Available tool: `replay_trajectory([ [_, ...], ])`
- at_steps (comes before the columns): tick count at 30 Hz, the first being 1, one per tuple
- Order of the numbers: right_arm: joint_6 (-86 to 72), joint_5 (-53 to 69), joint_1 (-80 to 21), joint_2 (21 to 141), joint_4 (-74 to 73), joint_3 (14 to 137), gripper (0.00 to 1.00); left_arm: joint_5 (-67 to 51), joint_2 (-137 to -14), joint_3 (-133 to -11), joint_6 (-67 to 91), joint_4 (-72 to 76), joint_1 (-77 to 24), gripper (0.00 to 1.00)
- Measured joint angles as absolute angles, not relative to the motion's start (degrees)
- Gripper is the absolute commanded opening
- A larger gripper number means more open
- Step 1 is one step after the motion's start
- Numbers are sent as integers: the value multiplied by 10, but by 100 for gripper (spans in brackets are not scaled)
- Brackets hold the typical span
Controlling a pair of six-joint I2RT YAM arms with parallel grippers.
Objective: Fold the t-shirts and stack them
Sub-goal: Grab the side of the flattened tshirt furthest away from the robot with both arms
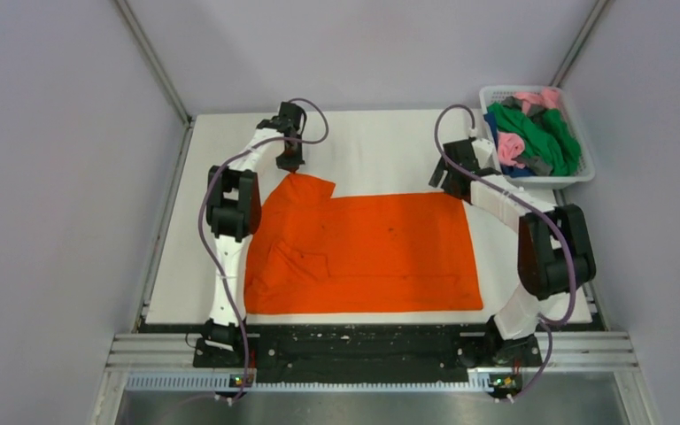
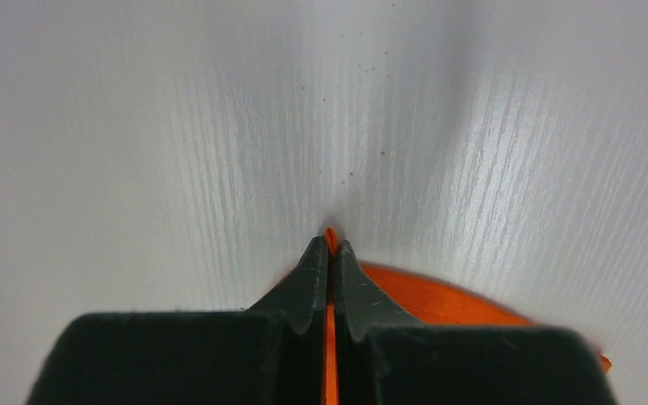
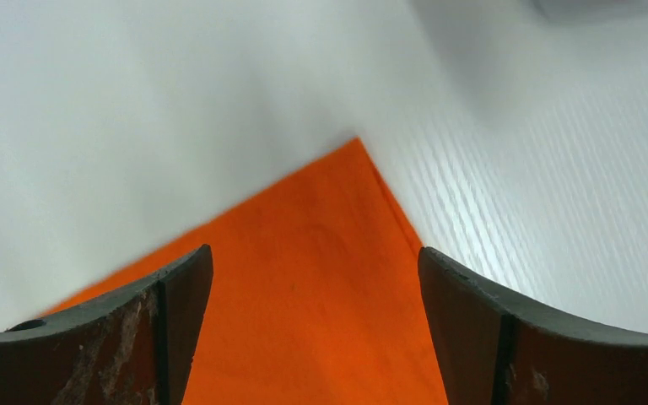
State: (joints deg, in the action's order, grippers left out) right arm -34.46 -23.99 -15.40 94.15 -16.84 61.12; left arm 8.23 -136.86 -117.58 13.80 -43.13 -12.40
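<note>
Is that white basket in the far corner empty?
No, the white basket holds a heap of crumpled green shirts and pink shirts.

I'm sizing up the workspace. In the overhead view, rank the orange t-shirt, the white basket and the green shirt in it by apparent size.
Largest: orange t-shirt, by far.
Next: white basket.
Smallest: green shirt, bunched inside the basket and only partly visible.
</note>
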Motion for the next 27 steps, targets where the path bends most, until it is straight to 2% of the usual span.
replay_trajectory([
  [3, -337, -243, -130, 997, -168, 655, 81, 84, -1368, -1175, 138, -431, -125, 0],
  [7, -321, -255, -116, 1061, -173, 695, 71, 84, -1368, -1175, 138, -431, -125, 0],
  [9, -318, -257, -116, 1082, -175, 707, 59, 84, -1368, -1174, 139, -431, -125, 0],
  [12, -310, -256, -116, 1106, -173, 714, 48, 85, -1368, -1174, 140, -431, -125, 0],
  [15, -308, -255, -116, 1112, -167, 716, 43, 86, -1367, -1174, 143, -431, -125, 0],
  [22, -308, -256, -116, 1106, -146, 699, 39, 87, -1367, -1174, 148, -431, -125, 0],
  [27, -306, -253, -116, 1084, -126, 664, 29, 86, -1365, -1172, 150, -432, -125, 0],
])
